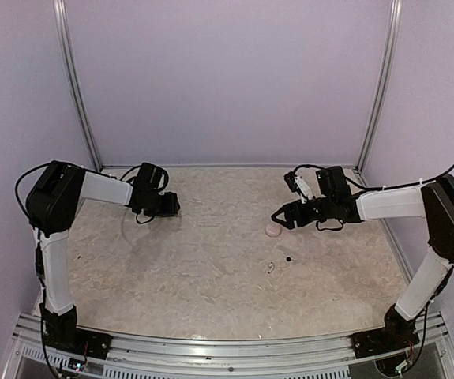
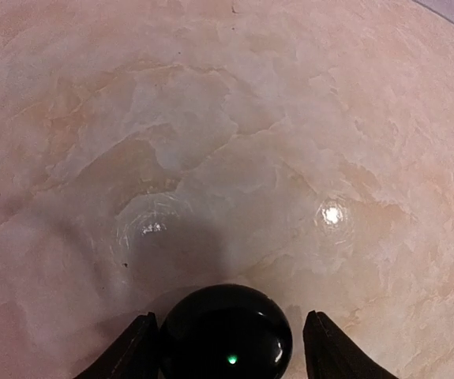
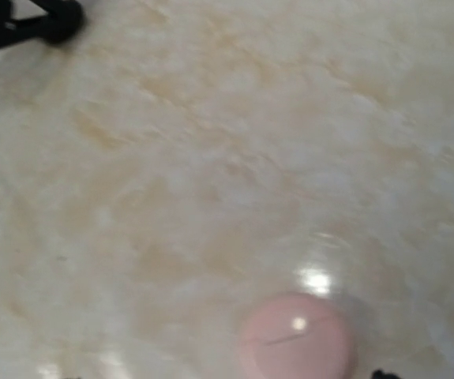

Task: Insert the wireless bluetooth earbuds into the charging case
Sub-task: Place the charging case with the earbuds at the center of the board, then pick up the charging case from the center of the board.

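Black earbud [image 1: 288, 257]: lies on the table [image 1: 171, 276], at 5 o'clock from the pink round case [image 3: 294, 339], apart from it.
Pale earbud [image 1: 271, 268]: near the black one, at 6 o'clock from that case.
Right gripper [image 1: 278, 215]: jaws apart, empty, just over the pink case.
Black round case [image 2: 225, 335]: green light lit, at 9 o'clock across the table.
Left gripper [image 2: 229, 320]: jaws apart, straddling the black case, with a gap on one side.

You have no readable text, label or number in any view. The black puck [image 2: 225, 332] shows only a small green light.
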`<state>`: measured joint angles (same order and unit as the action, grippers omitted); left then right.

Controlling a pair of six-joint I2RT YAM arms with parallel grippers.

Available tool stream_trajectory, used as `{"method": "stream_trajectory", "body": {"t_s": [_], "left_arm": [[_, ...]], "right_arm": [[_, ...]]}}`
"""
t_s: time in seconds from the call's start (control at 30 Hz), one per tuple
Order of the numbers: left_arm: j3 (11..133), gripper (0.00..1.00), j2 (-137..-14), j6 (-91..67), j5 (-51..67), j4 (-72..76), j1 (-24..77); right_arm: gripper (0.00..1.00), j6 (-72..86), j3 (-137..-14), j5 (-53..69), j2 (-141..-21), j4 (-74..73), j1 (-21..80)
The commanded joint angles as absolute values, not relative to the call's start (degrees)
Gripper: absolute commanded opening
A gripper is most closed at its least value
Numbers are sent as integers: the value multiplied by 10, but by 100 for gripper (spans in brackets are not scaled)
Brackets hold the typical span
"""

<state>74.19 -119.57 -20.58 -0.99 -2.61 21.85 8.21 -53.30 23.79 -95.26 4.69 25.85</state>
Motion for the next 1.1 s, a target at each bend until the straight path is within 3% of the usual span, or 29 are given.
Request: {"method": "stream_trajectory", "body": {"t_s": [0.0,0.1,0.33,0.83,1.07], "left_arm": [[745,68,-1204,-210,-4,-43,220],[744,83,-1191,-208,9,-45,222],[741,99,-1135,-202,-6,-42,233],[654,99,-957,-161,-167,75,301],[586,99,-860,-168,-120,144,302]], "right_arm": [[78,39,-562,260,-998,32,233],[77,7,-582,265,-1019,15,232],[71,-60,-644,281,-1080,-48,233],[66,-115,-728,248,-1156,-149,255],[61,-131,-763,216,-1183,-183,270]]}}
